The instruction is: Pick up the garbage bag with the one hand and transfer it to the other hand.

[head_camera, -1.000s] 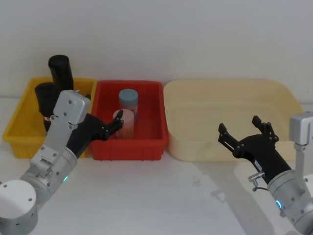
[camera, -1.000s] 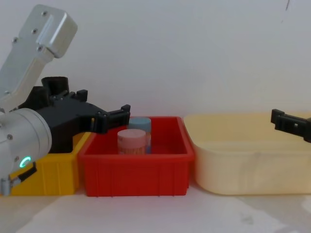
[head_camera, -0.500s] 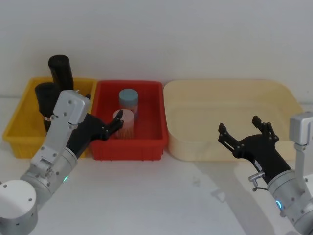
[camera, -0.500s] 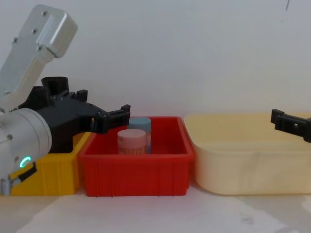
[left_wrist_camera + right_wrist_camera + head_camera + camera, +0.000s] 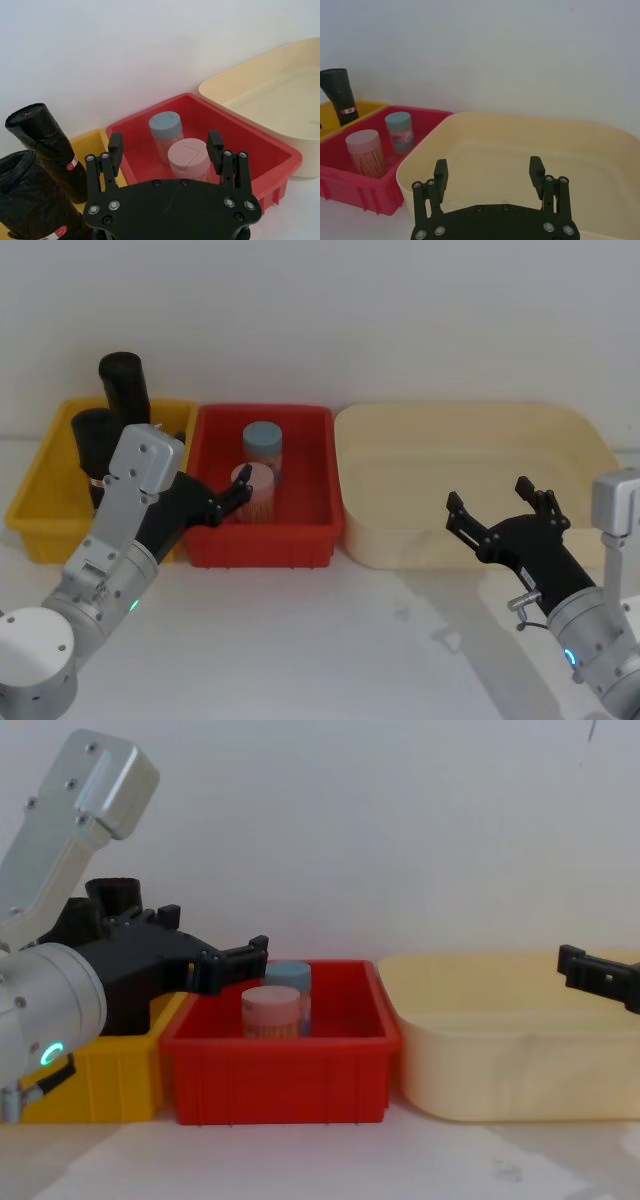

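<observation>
Left gripper: the long black two-finger left gripper point(image 5: 165, 146), on the silver-grey arm with the green light ring point(image 5: 50, 1053), hovered above the red bin's left wall and pointed across it. Its fingers were spread wide and held nothing.
Right gripper: the long black two-finger right gripper point(image 5: 490, 495), on the arm with the blue light ring point(image 5: 570, 657), hung well to the right of the red bin. Its fingers were also spread apart and empty.
Garbage bag: the stubby rolled-up black plastic garbage bag point(image 5: 93, 440) stood upright in the yellow plastic bin point(image 5: 35, 505), just left of the red bin. The left arm partly hid it.
Labels: the garbage bag wore a white band with a small red mark, its print too small to read. The taller, slimmer black roll point(image 5: 124, 385) behind it carried a red-and-white tag.
Red bin: the rectangular red plastic bin point(image 5: 265, 540) held a clear jar with a blue-grey lid point(image 5: 263, 440). In front of that stood a clear jar with a pink lid point(image 5: 258, 485), packed with thin sticks.
Cream tub: the wide cream plastic tub point(image 5: 395, 540) sat just right of the red bin.
</observation>
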### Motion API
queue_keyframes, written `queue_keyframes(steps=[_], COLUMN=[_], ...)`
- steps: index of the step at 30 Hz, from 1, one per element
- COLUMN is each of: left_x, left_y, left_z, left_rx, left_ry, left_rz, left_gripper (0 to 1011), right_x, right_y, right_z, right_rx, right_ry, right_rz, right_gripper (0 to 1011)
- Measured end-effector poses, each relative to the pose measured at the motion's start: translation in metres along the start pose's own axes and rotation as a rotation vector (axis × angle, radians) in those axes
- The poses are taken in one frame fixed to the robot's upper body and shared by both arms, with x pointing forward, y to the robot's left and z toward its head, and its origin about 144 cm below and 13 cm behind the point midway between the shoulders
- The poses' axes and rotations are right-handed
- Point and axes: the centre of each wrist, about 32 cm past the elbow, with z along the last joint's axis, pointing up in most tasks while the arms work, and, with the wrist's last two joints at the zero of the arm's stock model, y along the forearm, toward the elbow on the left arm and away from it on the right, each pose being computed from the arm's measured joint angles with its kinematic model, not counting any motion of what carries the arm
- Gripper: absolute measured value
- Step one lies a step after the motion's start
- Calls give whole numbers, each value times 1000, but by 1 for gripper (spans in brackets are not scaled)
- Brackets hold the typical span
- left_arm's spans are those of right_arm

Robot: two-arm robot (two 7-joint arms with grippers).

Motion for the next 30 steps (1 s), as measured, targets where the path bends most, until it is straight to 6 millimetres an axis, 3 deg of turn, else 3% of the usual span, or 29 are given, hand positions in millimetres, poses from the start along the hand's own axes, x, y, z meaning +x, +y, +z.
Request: queue_keyframes(steps=[30], left_x=[0], left_y=[0], left_z=[0], left_rx=[0], left_ry=[0], left_rz=[0], left_gripper=[1001], right_x=[0], right_y=[0], right_z=[0], right_rx=[0], right_ry=[0], right_rz=[0], right_gripper=[1001])
